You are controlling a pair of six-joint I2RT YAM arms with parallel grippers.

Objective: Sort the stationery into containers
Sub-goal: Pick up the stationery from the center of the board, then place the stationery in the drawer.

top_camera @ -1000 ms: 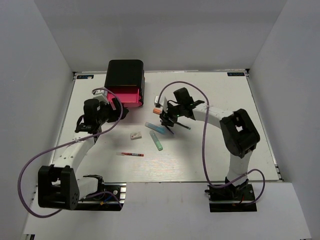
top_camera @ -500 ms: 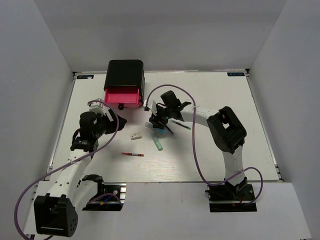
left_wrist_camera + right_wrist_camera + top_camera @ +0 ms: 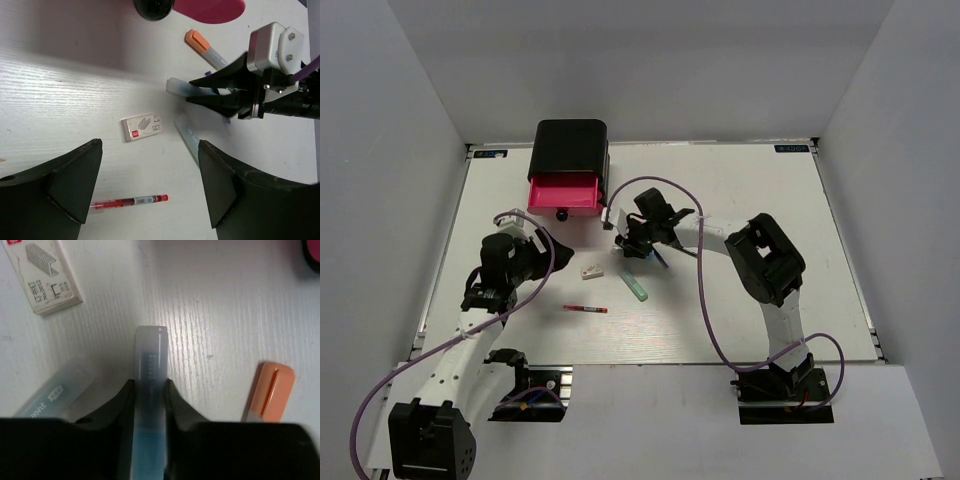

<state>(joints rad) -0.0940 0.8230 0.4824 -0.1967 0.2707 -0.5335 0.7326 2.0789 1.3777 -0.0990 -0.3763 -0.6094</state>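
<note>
The left gripper (image 3: 150,150) hangs over the table (image 3: 750,300) with its jaws wide apart, holding nothing. Below it lie the red pen (image 3: 130,201) and a small white staple box (image 3: 142,127), both loose. Behind them the black mini chest (image 3: 570,148) has one pink drawer (image 3: 565,190) pulled out. Nothing shows inside it, so the sorting looks barely begun. Further right, the pale green marker (image 3: 186,136) and the orange-capped marker (image 3: 202,46) lie unsorted. The right gripper (image 3: 149,392) is clamped on the light-blue marker (image 3: 149,352), a translucent, square-ended barrel. It sits just beside the green one, on or barely off the table; I cannot tell which.
</note>
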